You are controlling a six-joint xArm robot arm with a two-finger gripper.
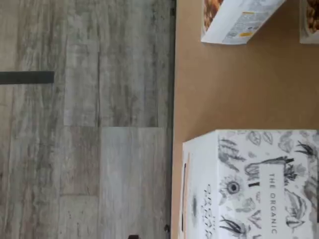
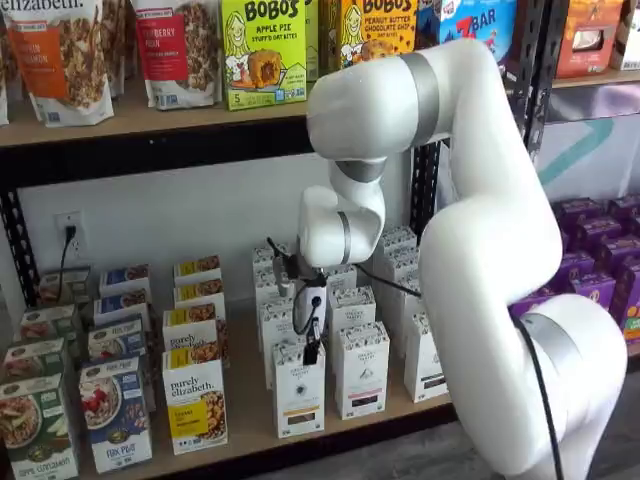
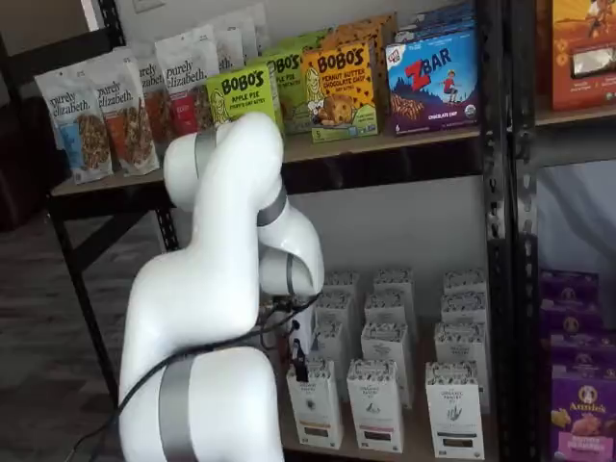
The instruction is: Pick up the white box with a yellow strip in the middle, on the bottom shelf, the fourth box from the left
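The white box (image 2: 298,392) is a tall narrow carton with a speckled top band, standing in the front row of the bottom shelf (image 2: 250,425). It also shows in a shelf view (image 3: 315,406). The wrist view shows its speckled top (image 1: 259,184), printed "THE ORGANIC", near the shelf's front edge. My gripper (image 2: 312,350) hangs just above the box's top, with only a dark finger tip showing and no gap visible. In a shelf view my gripper (image 3: 298,370) sits just above the same box, mostly hidden behind the arm.
A squatter purely elizabeth box (image 2: 193,402) stands just left of the white box, and its corner shows in the wrist view (image 1: 239,20). Like white cartons (image 2: 361,370) stand to the right and behind. Black uprights (image 2: 425,190) and an upper shelf (image 2: 150,120) frame the bay.
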